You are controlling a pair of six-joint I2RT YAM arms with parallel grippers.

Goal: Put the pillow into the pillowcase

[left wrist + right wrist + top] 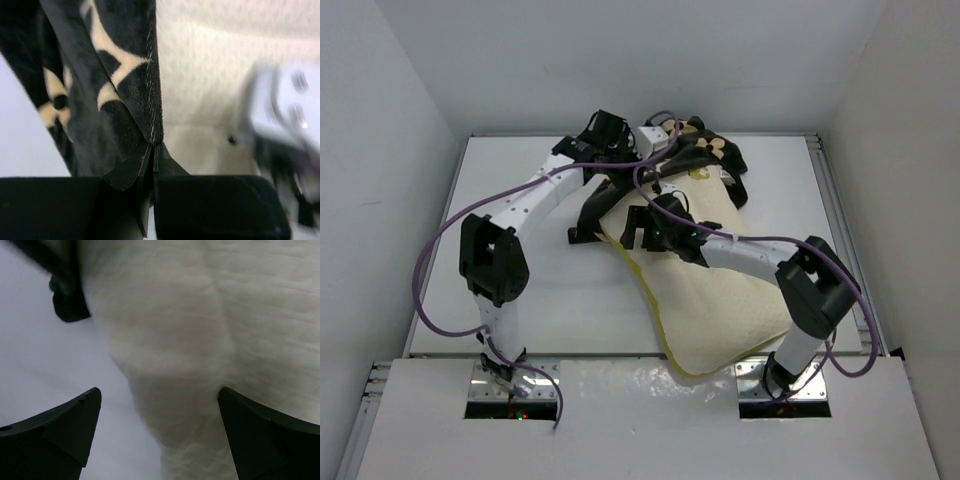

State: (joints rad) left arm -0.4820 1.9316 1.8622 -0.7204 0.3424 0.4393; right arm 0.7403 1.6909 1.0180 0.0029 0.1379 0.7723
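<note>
Pillow [720, 300]: runs from near-right edge to far centre of surface [550, 300], meeting pillowcase [715, 160] | my left pincer [152, 172]: clamped on pillowcase seam | my right pincer [159, 400]: open, astride pillow edge | Handling: judged light, soft, squashy; case limp, so hold it by the hem and pinch a pillow corner.

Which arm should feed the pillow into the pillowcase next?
Right, probably. The right claw, open, straddles the pillow edge, free to grip and push. The left claw is shut on the pillowcase hem, busy holding it.
</note>
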